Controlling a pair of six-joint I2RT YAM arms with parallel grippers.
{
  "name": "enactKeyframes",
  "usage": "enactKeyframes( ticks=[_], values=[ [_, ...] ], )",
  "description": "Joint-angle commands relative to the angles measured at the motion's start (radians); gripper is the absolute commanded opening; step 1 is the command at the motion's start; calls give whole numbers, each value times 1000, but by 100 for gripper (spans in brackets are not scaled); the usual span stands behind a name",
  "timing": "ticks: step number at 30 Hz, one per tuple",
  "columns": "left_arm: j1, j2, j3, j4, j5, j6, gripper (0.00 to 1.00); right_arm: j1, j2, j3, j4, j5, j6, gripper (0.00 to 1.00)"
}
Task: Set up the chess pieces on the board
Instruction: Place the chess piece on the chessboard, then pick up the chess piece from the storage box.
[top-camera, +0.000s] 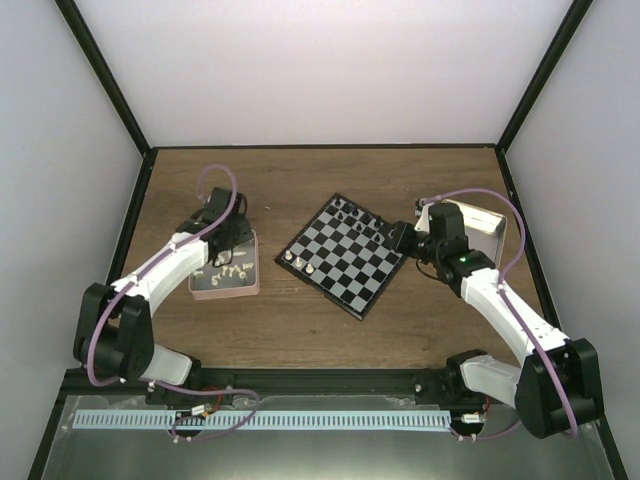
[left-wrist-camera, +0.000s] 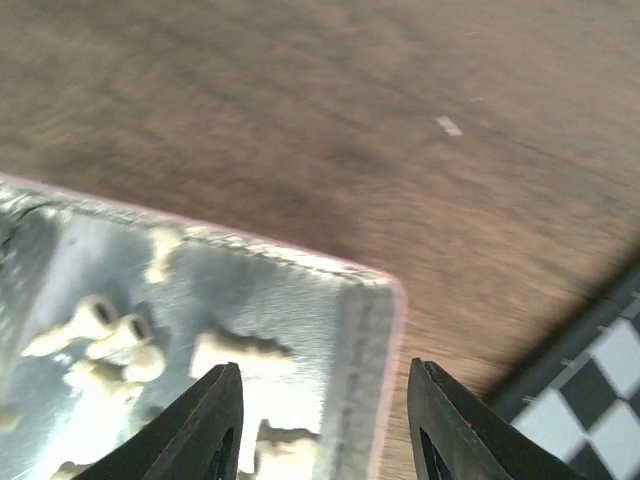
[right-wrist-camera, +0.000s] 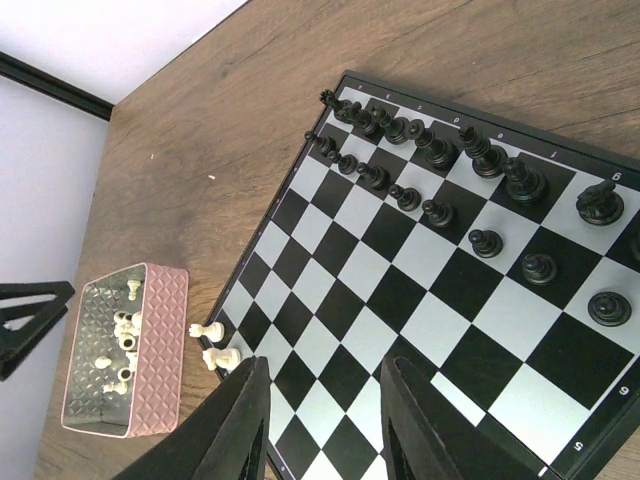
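Black chess pieces already ranked in two rows at far side of board. Only few cream pieces at opposite edge; rest heaped in pink tray. Left gripper parted, empty, above tray; right gripper parted, empty, above board.

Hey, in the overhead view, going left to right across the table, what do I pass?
First the pink tray → cream-white pieces at the left corner of the board → black pieces along its far edge → tan box.
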Motion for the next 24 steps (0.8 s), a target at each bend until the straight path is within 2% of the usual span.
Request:
enactKeyframes(
  ticks=[1, 9, 16, 24],
  values=[
    [47, 3, -72, 48, 1, -75, 48, 8, -7, -5, 11, -12, 1, 32],
    [77, 120, -93, 74, 11, -133, 48, 8, -6, -2, 4, -5, -3, 32],
    [88, 195, -87, 89, 41, -139, 47, 8, -5, 0, 2, -2, -7, 32],
    [95, 247, -80, 106, 6, -130, 46, 9, 0, 2, 7, -7, -6, 32]
  ],
)
